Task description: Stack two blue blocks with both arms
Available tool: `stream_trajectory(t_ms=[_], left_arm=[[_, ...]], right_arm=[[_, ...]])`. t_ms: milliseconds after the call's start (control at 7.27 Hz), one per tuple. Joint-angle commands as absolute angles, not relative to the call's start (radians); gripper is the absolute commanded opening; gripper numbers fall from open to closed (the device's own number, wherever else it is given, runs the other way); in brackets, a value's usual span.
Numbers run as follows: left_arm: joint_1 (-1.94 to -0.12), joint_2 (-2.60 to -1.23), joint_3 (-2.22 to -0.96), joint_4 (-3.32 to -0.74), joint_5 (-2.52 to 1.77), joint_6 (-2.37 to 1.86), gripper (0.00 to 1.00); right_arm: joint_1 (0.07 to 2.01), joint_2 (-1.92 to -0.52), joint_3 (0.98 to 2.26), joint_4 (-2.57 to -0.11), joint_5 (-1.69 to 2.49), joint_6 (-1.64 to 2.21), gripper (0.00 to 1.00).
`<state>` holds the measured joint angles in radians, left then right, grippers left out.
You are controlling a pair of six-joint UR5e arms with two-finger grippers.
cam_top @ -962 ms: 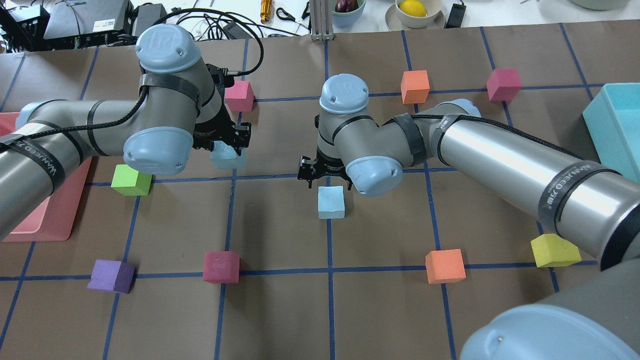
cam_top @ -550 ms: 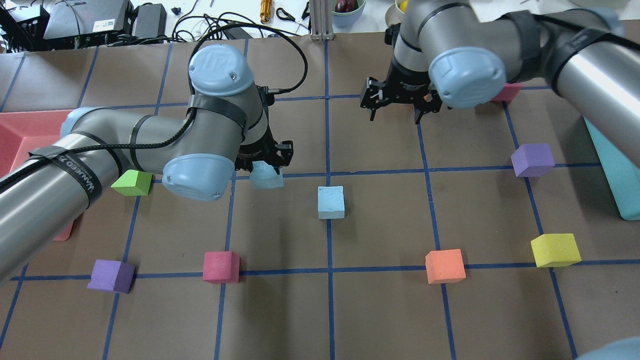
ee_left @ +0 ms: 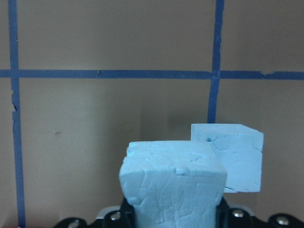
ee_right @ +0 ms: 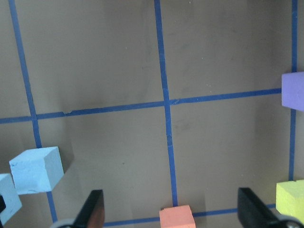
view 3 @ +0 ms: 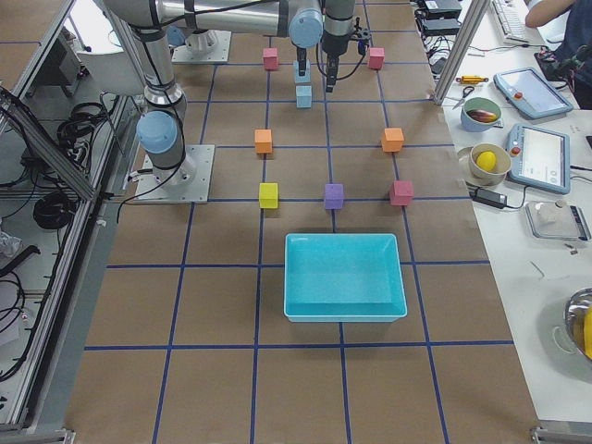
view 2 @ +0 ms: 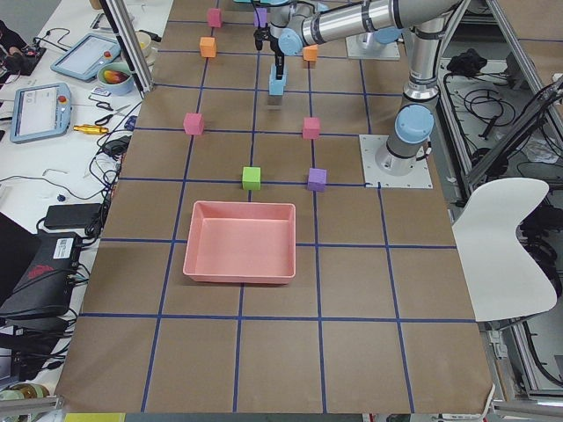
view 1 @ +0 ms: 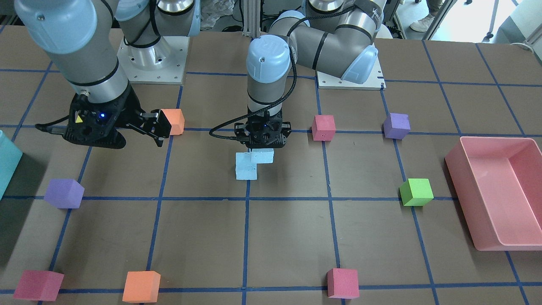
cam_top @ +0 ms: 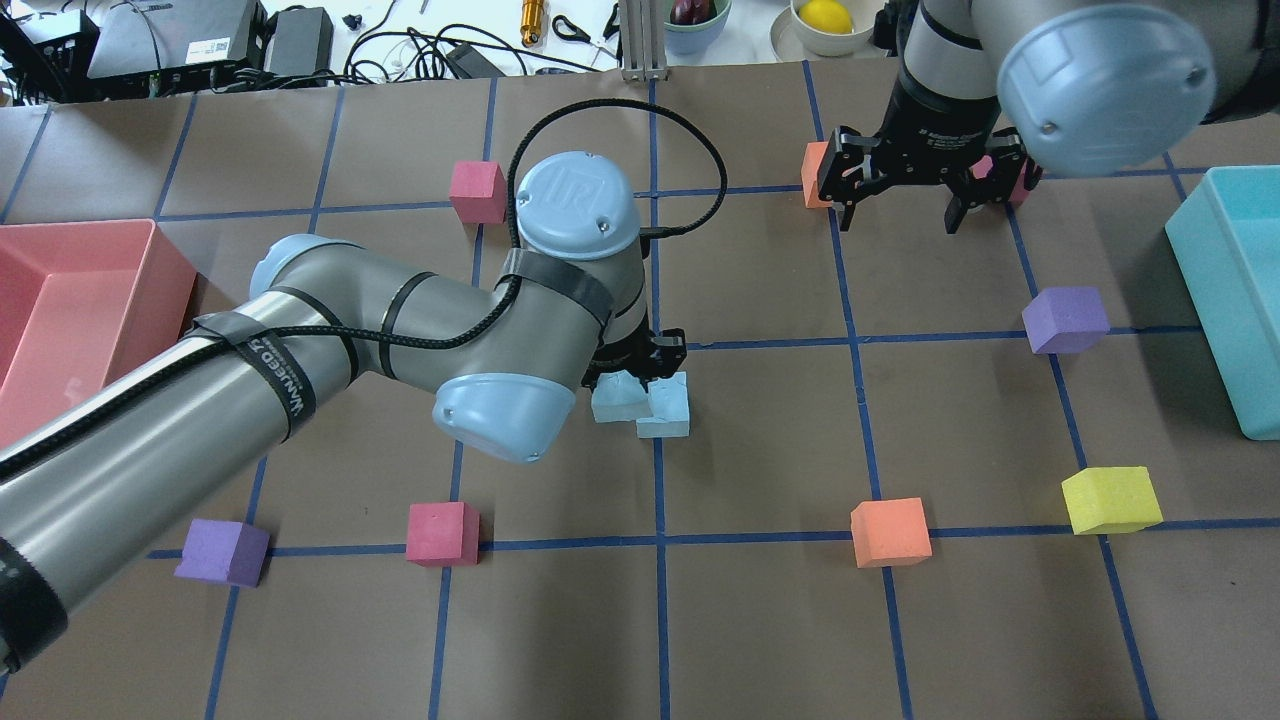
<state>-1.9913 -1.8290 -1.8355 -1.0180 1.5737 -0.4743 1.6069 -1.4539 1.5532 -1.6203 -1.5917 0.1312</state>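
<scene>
One pale blue block (cam_top: 668, 412) rests on the table near its centre, on a blue grid line. My left gripper (cam_top: 636, 372) is shut on the other blue block (cam_top: 613, 398) and holds it slightly above the table, close beside the resting one and overlapping its edge. In the left wrist view the held block (ee_left: 172, 184) is in front and the resting block (ee_left: 233, 156) is behind it to the right. Both show in the front view, held (view 1: 262, 155) and resting (view 1: 245, 170). My right gripper (cam_top: 912, 195) is open and empty, raised at the far right.
A pink tray (cam_top: 70, 235) stands at the left and a teal bin (cam_top: 1225, 210) at the right. Coloured cubes are scattered around: purple (cam_top: 1065, 320), yellow (cam_top: 1110, 500), orange (cam_top: 890, 532), red (cam_top: 442, 533), purple (cam_top: 222, 552), red (cam_top: 477, 190), green (view 1: 417, 192).
My left gripper has carried its blue block rightward, up to the resting blue block. My right gripper has risen and moved away to the far right, open and empty.
</scene>
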Motion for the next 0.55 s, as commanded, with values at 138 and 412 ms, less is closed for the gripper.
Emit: stream_trajectory(t_ms=[138, 412], left_arm=[[-2.017, -1.870, -1.787, -1.000, 1.574, -0.514, 0.00], [-2.017, -1.891, -1.787, -0.991, 1.575, -0.517, 0.00]], right_arm=[[1.531, -1.486, 1.559, -1.545, -1.594, 0.017, 1.00], [1.539, -1.497, 1.517, -1.554, -1.572, 0.034, 1.00]])
